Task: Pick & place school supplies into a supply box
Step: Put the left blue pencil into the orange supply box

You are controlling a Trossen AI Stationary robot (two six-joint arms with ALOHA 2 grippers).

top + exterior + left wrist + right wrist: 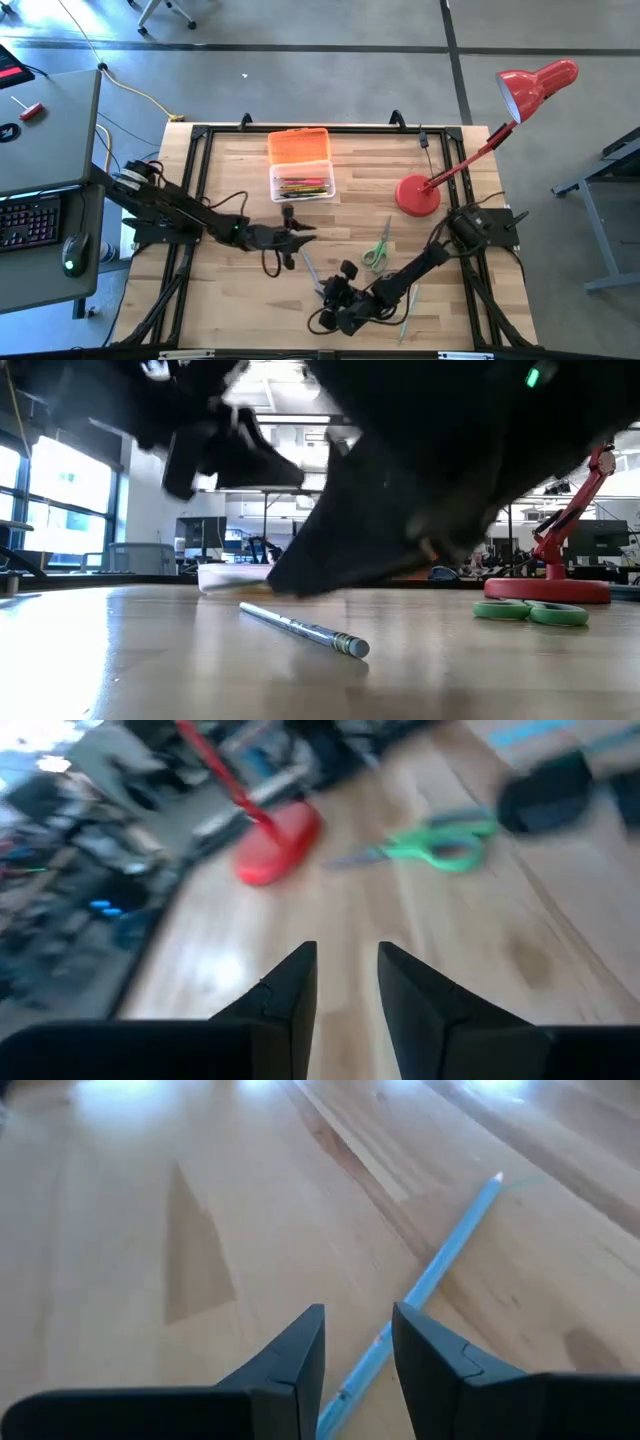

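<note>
The supply box (301, 184) is a clear tray holding several pencils, with its orange lid (298, 146) open behind it, at the table's far middle. My left gripper (304, 237) (348, 965) hovers open just in front of the box, with nothing between its fingers. Green-handled scissors (376, 250) (440, 840) lie flat to its right. My right gripper (326, 291) (358, 1330) is open low over the table near the front. Its fingers stand on either side of a light blue-grey pencil (450, 1250) (300, 628) that lies flat on the wood.
A red desk lamp stands on its round base (417, 195) (545, 588) at the far right, its arm leaning out past the table's right edge. A teal pencil (409, 310) lies near the front right. Bare wood (230, 300) shows at the front left.
</note>
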